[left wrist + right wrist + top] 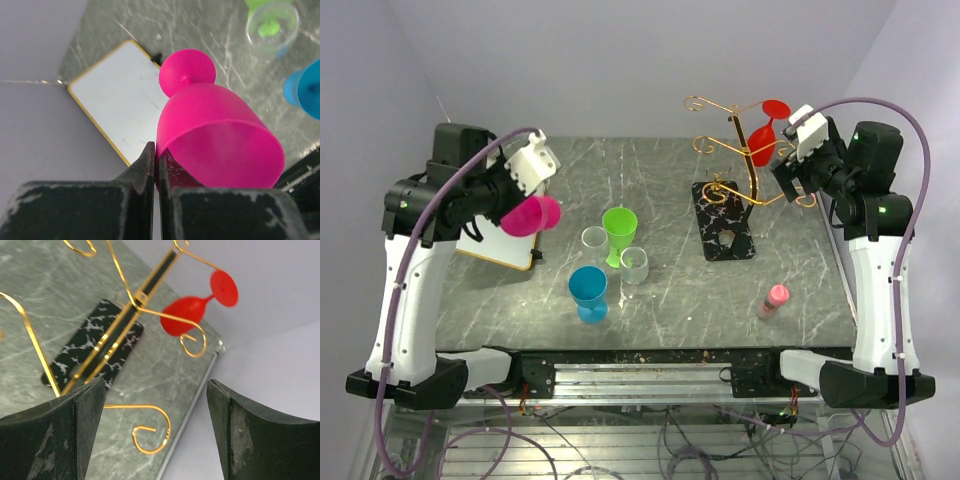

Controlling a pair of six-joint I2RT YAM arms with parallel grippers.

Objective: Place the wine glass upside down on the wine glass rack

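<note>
**Pink wine glass: handling properties and route to the rack**

The left gripper (155,172) is pinched onto the pink wine glass (215,135). Its jaws are pressed together on the bowl wall at the rim. The glass is held off the table (650,170) at the left side, lying roughly on its side with the foot pointing away from the claw.

Handling, as a judgement: the glass looks like opaque moulded plastic. It is probably light, stiff, smooth and not brittle. A rim pinch carries little contact area, so the glass may pivot or slip when turned. The stem just below the foot is the part the rack arm has to receive, so it should be kept free.

Below the glass lies a whiteboard (115,95) with a yellow edge. Toward the centre stand two clear cups (594,240), a green goblet (619,228) and a blue goblet (588,290). These sit under a straight path to the right.

The wine glass rack (752,175) stands at the right. A red wine glass (187,312) already hangs foot-up on an upper arm. The lower curled arms appear free.

The right gripper (155,430) is spread wide, holds nothing and sits just beside the rack. It may crowd the approach. A pink bottle (774,298) lies nearer the front.
</note>
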